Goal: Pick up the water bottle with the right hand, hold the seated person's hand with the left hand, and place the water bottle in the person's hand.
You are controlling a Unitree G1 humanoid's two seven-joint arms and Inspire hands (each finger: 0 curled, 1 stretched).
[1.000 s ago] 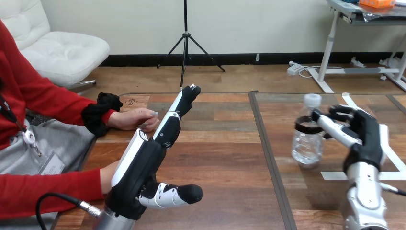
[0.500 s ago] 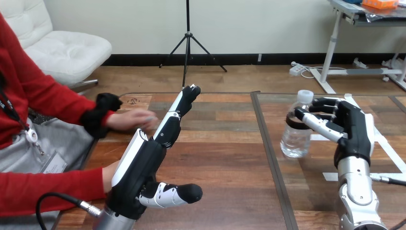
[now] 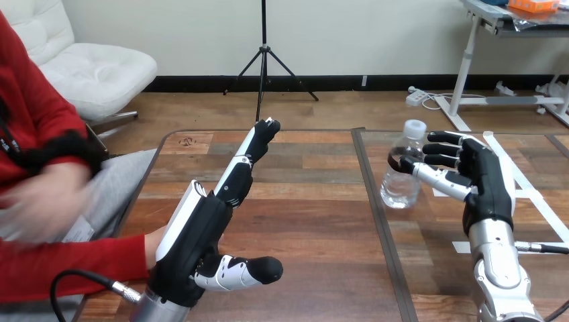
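Okay, wooden worktop [image 3: 315, 201] spans the view, with a dark seam running front to back down its middle. At the view's left edge the person's upper hand [image 3: 43, 201] is raised off the worktop and smeared, so its pose is unreadable. The person's lower hand [image 3: 151, 245], on a red sleeve, sits mostly hidden behind the robot's palm; touching or just beside, cannot tell. Left hand [image 3: 201, 231] stands edge-up over the left half, fingers straight and pointing away, thumb stuck out toward the middle, holding nothing. Right hand [image 3: 483, 184] is over the right half, thumb across the front of the water bottle [image 3: 401, 184] and fingers off to its right side and opening, so it does not have the bottle clamped. The bottle is upright, just right of the seam, well apart from both of the person's hands; whether its base is clear of the worktop, cannot tell. White cap [image 3: 415, 127] on top. Judgement: pick, hold and handover not yet. Risks: the grip sits high on a smooth bottle, so it could slip or swing during the carry across. The raised hand gives no steady target, and the left hand could block the bottle's path.
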